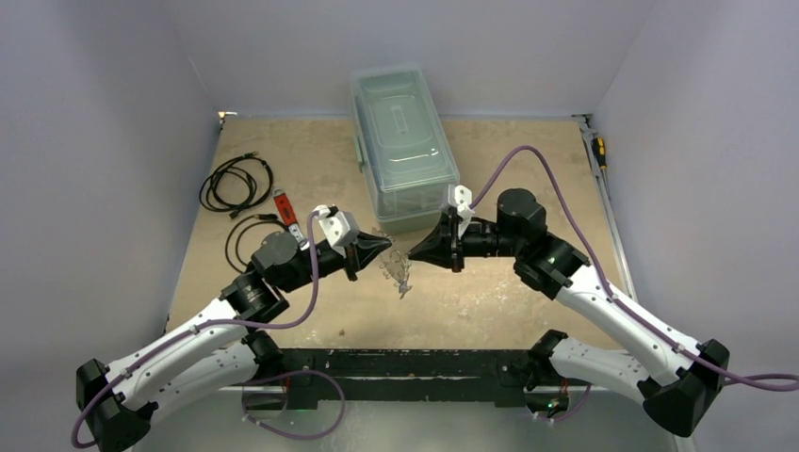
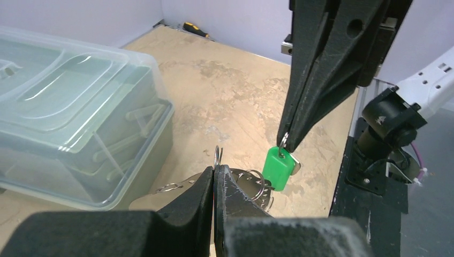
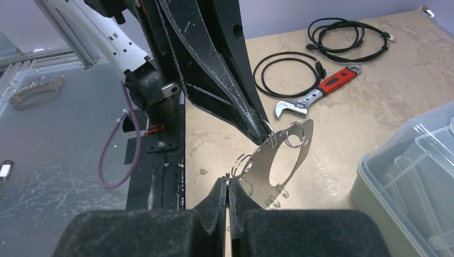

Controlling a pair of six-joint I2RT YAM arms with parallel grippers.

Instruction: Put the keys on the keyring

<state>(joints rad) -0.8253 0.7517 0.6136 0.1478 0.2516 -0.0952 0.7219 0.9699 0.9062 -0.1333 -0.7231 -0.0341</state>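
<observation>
Top external view: a clear box point(image 1: 403, 141) is set just behind; cables point(image 1: 236, 184) and a wrench point(image 3: 321, 91) are left; the keyring point(image 3: 261, 163) is clenched by the left gripper point(image 1: 384, 247) mid-table, the green key point(image 2: 278, 168) by its ring in the right gripper point(image 1: 415, 253).

Beat-up tan table point(image 1: 528, 188), a few bits lying around on it

The top is pretty scuffed and blotchy, with pale patches all over. A clear plastic bin point(image 1: 403, 141) with its lid on sits at the middle of the far edge. Over by the left edge there are two coils of black cable, one point(image 1: 236, 182) farther back and one point(image 1: 247, 240) nearer, with a red-handled wrench point(image 1: 285, 209) just to their right. A yellow and black screwdriver point(image 1: 599, 151) lies up by the far right corner.
</observation>
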